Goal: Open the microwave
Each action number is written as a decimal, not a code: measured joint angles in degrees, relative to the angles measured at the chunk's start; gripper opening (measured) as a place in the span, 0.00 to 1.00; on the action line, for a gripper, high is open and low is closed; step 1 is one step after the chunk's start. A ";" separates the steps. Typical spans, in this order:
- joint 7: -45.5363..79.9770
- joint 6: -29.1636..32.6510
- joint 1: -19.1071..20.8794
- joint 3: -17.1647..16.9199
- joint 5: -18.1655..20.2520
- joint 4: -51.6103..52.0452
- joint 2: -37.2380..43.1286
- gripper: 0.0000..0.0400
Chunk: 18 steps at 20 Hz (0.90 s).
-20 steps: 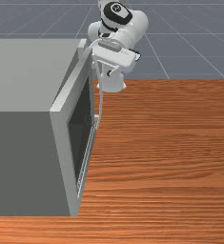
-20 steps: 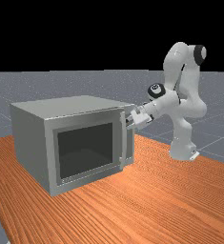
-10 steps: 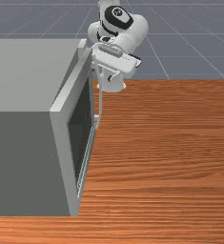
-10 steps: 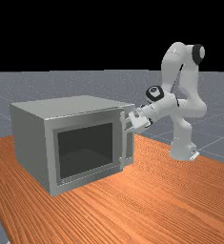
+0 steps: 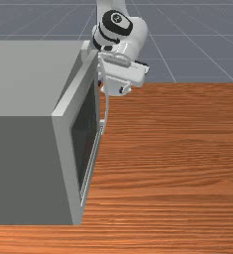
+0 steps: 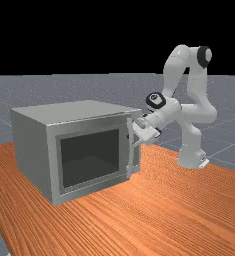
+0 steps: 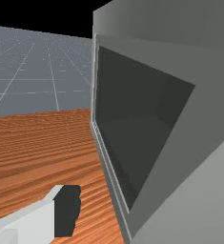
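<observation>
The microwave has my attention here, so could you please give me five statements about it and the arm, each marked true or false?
1. The microwave has a dark window. True.
2. Its front is swung wide open. False: the door is at most slightly ajar.
3. In the far view, the pincer is at the handle. True.
4. The arm stands at the far view's left. False: its base is at the far view's right.
5. The table is orange-brown. True.

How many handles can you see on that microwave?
1: the upright handle along the door, on its edge toward the far view's right. Hidden sides may hold more.
</observation>
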State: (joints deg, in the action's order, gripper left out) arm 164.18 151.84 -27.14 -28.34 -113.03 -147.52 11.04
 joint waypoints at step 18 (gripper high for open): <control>1.70 -8.32 -12.33 -4.55 7.32 2.34 -7.50 1.00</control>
State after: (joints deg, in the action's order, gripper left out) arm 165.88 143.52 -39.47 -32.90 -105.70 -145.17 3.54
